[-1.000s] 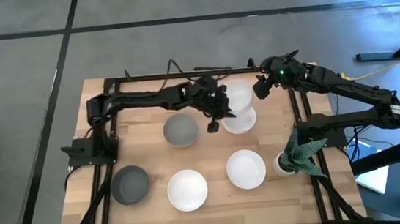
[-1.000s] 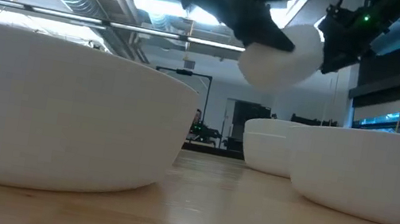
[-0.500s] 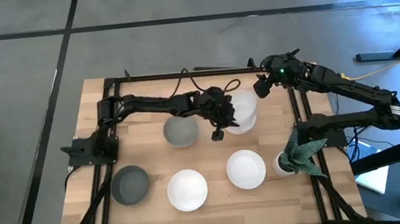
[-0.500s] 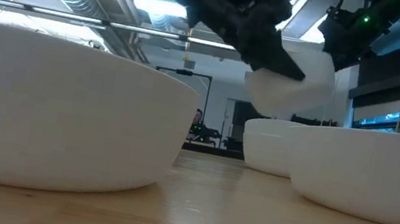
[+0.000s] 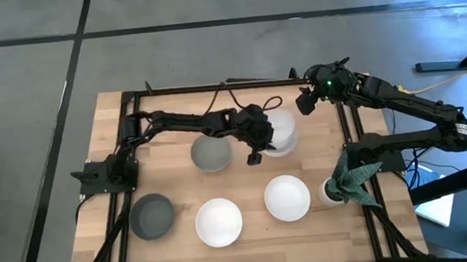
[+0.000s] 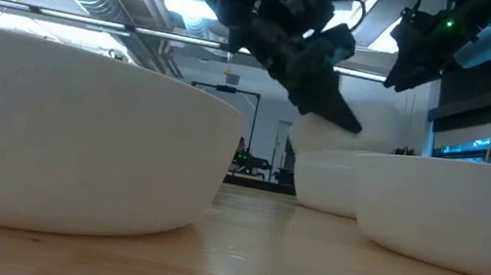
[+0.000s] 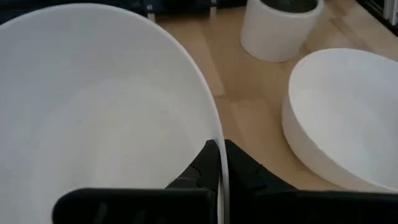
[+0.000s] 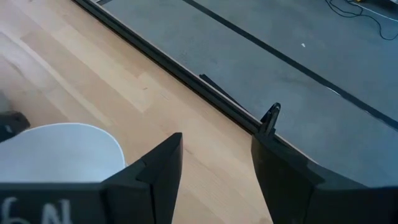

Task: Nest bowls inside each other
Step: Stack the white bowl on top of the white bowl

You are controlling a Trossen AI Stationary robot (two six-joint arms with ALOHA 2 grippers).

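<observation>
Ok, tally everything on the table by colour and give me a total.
White bowls: 4 visible: two alone, one held by the left gripper at, one under it; that stack may hide more.
Grey bowls: 2
White plant pot: 1
Total: 7

Bright ceiling lights, soft shadows, blurred foreground
</observation>
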